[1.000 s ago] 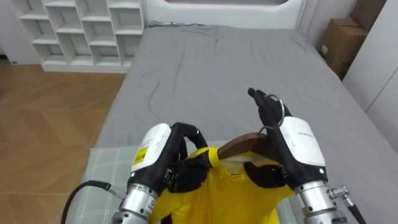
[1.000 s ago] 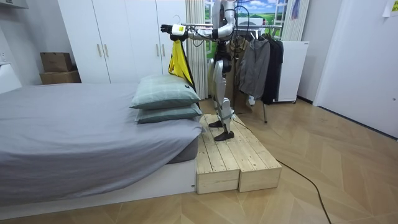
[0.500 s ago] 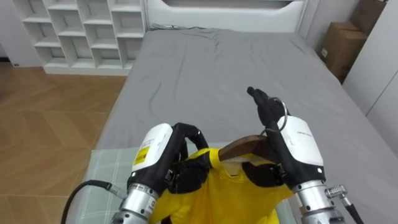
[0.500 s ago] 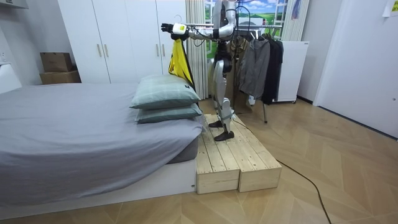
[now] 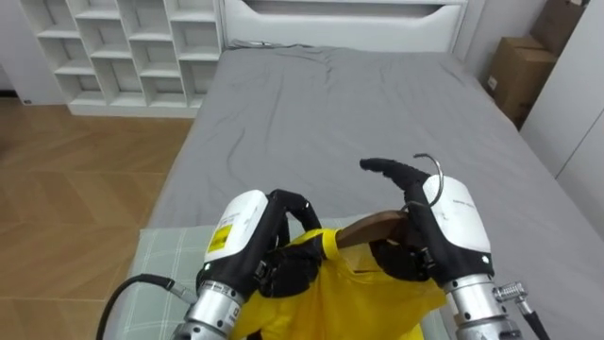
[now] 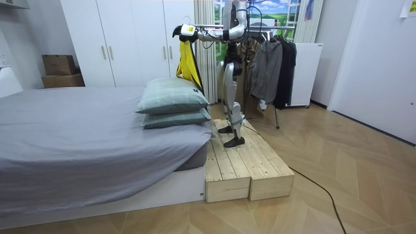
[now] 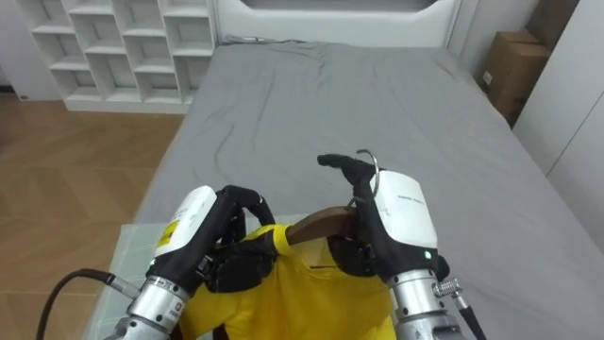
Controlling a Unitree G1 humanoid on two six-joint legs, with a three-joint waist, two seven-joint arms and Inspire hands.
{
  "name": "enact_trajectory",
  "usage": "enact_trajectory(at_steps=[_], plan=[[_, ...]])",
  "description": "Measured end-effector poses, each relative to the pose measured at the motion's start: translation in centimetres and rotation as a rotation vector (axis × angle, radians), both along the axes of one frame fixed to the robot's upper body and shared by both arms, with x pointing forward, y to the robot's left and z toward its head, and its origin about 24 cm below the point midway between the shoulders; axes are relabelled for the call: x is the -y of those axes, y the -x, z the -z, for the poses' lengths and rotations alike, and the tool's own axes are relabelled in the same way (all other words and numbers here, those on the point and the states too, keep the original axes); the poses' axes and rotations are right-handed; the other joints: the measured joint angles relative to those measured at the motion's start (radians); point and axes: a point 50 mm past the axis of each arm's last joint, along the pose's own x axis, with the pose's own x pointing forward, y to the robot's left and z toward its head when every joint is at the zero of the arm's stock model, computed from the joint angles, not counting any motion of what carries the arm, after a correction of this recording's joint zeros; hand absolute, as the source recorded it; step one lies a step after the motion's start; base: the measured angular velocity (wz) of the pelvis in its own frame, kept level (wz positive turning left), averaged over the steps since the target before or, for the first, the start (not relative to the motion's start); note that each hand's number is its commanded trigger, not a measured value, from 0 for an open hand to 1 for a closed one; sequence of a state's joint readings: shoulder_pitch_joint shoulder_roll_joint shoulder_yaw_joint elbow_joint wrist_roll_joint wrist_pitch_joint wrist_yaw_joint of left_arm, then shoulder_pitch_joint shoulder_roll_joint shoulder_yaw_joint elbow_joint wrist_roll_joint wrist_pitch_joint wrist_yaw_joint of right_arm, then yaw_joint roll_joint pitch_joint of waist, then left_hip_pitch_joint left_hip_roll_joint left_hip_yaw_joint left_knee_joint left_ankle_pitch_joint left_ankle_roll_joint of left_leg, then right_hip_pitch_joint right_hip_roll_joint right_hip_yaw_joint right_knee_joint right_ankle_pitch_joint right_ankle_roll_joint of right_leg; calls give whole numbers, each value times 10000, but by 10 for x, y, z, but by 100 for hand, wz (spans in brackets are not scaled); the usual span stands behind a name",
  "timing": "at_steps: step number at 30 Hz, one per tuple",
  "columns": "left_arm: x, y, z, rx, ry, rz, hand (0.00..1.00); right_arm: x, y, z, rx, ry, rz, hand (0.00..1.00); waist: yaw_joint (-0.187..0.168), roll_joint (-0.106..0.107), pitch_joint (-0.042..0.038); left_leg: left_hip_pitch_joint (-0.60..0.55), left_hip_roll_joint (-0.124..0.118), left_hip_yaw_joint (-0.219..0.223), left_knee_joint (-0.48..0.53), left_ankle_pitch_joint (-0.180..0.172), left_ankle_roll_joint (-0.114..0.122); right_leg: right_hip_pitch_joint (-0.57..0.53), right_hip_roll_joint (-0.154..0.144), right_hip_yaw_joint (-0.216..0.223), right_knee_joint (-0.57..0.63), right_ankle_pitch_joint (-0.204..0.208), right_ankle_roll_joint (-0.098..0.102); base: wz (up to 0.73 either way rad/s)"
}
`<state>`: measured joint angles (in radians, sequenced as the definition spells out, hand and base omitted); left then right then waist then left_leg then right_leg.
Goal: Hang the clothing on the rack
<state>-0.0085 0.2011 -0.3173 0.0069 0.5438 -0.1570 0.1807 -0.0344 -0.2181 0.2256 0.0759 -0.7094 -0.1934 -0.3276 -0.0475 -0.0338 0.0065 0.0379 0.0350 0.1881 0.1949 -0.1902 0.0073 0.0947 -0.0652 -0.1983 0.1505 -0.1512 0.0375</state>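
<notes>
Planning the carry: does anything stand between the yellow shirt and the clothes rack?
Nothing visible but the robot itself: the left robot hand holds the yellow shirt on its hanger above the pillows, and the clothes rack stands behind it.

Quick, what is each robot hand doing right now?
Left hand: shut on the yellow shirt, at its shoulder.
Right hand: closing on the wooden hanger inside the shirt.
</notes>
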Motion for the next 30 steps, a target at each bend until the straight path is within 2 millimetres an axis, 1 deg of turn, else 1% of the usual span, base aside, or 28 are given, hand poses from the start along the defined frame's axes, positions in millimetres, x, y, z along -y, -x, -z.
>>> enact_trajectory(at_steps=[11, 30], plan=[[0, 0, 0, 101, -449, -1, 100, 2, 0, 7, -309, 67, 62, 100, -5, 22, -8, 13, -7, 8, -47, 1, 0, -55, -7, -2, -3, 0, 0, 0], [1, 0, 1, 86, -408, 17, 100, 2, 0, 8, -402, -218, 81, 100, -12, 23, 0, 52, -6, 15, -44, 1, 0, -19, -5, 11, -4, -1, 1, 0]])
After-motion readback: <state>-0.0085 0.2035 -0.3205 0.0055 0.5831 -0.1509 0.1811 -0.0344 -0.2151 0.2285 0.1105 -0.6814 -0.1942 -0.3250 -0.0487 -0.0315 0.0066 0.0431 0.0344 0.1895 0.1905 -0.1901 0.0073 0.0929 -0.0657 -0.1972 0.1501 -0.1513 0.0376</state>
